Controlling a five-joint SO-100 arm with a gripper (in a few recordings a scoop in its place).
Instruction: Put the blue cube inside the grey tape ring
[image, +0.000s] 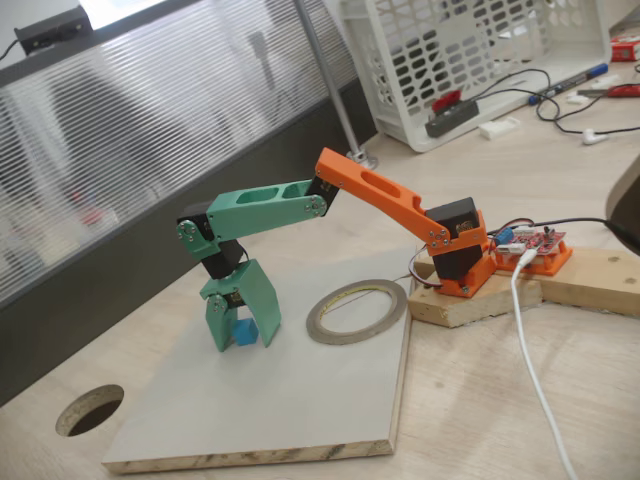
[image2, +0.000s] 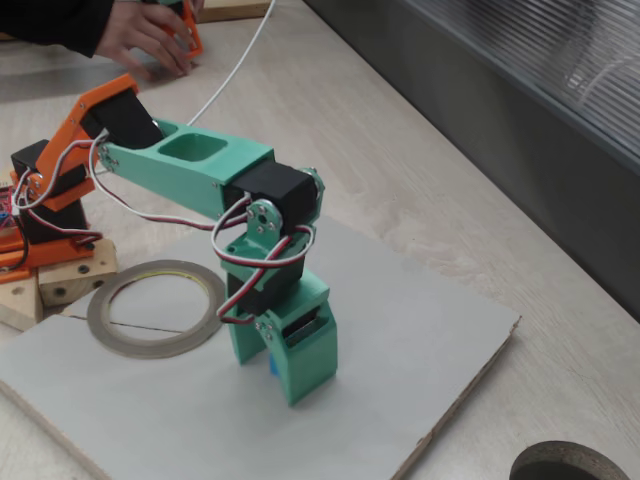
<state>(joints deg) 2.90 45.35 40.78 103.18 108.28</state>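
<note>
gripper (image: 243, 340): green, pointing down at the board, tips at or near the surface; fingers spread either side of the blue cube, a gap shows on at least one side, so released, not clamping
blue cube (image: 245, 334): on the board between the two green fingers; in a fixed view just a blue sliver (image2: 271, 366) behind the gripper (image2: 283, 375)
grey tape ring (image: 356, 310): flat on the board, beside the gripper toward the arm's base, apart from the cube; nothing inside it; also seen (image2: 155, 307)
board (image: 300, 400): pale grey panel under gripper, cube and ring
arm (image: 375, 195): green forearm, orange upper link, orange base on a wooden block (image: 470, 300)
tabletop hole (image: 90, 409): dark, round, off the board's corner
basket (image: 470, 50): white, far back on the table
</note>
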